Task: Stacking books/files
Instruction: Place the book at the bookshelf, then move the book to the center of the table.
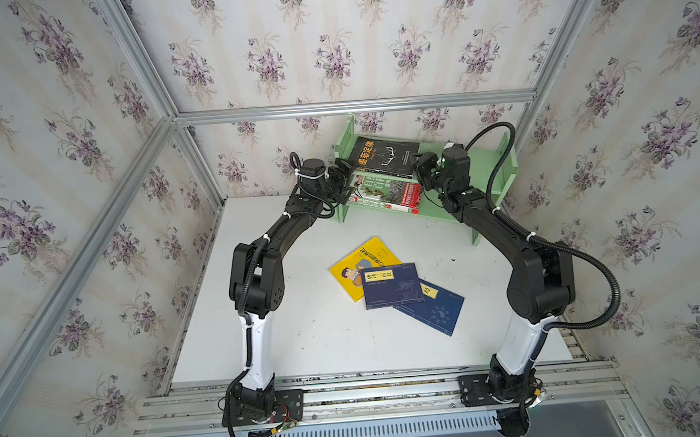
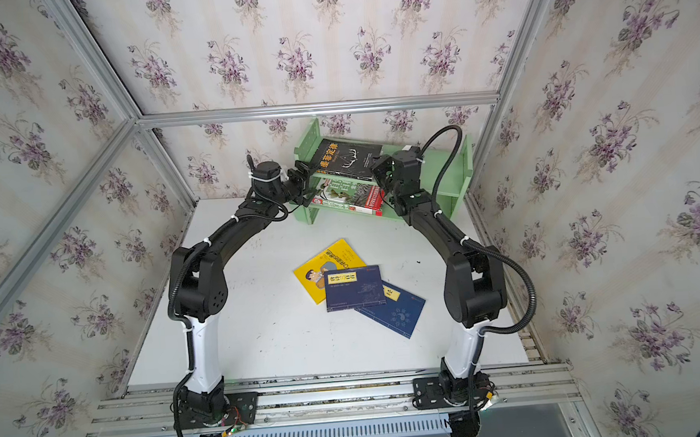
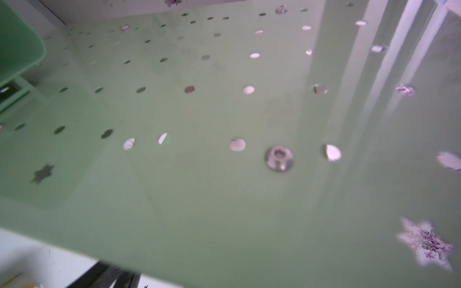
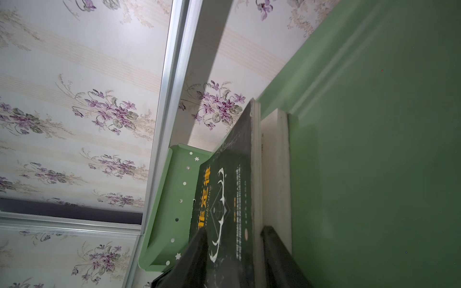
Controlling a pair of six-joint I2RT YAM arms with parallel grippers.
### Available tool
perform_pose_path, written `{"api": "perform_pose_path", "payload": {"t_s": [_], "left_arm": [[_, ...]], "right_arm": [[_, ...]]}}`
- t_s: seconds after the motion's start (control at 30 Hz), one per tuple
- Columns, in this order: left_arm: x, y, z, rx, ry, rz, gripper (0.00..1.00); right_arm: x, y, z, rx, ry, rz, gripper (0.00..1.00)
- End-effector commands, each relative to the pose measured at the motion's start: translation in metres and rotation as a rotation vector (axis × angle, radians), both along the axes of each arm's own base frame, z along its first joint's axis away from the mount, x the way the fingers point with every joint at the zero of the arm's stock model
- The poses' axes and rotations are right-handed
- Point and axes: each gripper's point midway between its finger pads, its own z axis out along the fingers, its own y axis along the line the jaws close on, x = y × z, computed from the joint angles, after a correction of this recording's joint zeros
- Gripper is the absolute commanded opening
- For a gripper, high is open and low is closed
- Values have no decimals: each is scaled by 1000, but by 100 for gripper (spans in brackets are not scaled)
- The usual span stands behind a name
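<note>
White table: yellow book at ctr, navy book to its right, 2nd navy book lying across both. Green shelf at far edge: black book on upper tier, green book in lower.

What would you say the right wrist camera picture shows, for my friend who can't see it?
A black book with gold characters lies stacked on a white book on a pale green shelf, with the right pincer straddling its near edge. Behind are purple-flowered wallpaper and a silver frame bar.
</note>
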Motion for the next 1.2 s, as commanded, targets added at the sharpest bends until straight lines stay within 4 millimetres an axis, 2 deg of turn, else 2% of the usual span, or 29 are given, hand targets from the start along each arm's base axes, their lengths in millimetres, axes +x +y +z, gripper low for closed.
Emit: {"api": "perform_pose_path", "payload": {"t_s": [0.0, 0.17, 0.3, 0.4, 0.53, 0.63, 0.7, 0.87, 1.0, 1.17], "left_arm": [[-8, -4, 26, 4, -84, -42, 100], [-17, -2, 54, -4, -155, -56, 100], [-32, 0, 64, 11, -192, -81, 100], [-54, 1, 65, 57, -229, -135, 100], [-97, 8, 49, 139, -246, -207, 100], [-135, 20, 31, 229, -246, -232, 100], [-156, 29, 8, 282, -215, -242, 100], [-198, 53, -72, 438, -54, -265, 100], [-221, 68, -127, 486, 103, -261, 100], [-232, 75, -167, 484, 245, -256, 100]], "right_arm": [[-7, -16, 4, -84, -8, -20, 45], [-24, -29, 35, -179, -83, -25, 54], [-44, -26, 50, -253, -110, 35, 54], [-69, -18, 51, -316, -115, 111, 55], [-108, -17, 35, -417, -63, 147, 61], [-138, -13, 14, -495, -7, 151, 66], [-156, -9, -5, -540, 28, 159, 69], [-190, 5, -62, -554, 108, 210, 74], [-202, 13, -100, -580, 140, 221, 79], [-198, 33, -134, -655, 170, 262, 82]]}}
